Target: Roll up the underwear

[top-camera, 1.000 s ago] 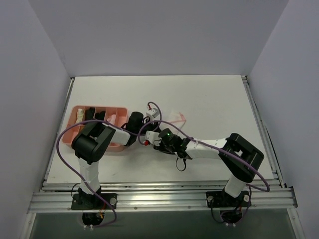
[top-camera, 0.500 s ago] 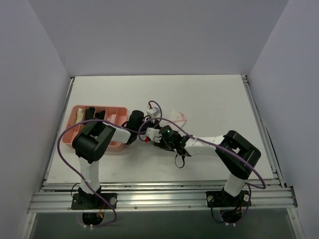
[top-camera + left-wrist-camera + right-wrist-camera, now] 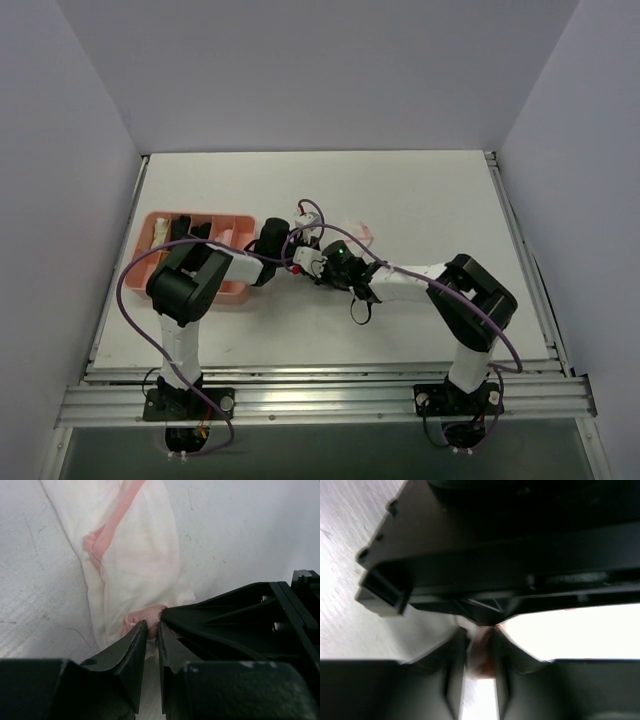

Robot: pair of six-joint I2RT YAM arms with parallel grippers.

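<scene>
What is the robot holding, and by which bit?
The left tool pinches the thin white underwear with pink trim by its bunched end. Whether the right tool grips it too is too blurred to tell.

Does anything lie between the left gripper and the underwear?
No. In the left wrist view the left gripper touches the underwear directly: it pinches a pink fold at the end of the garment nearest the camera.

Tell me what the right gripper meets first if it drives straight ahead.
The right gripper meets the underwear first, its pink end between the fingertips; behind is the left gripper pinching it. Blurred view, so depth is uncertain.
</scene>
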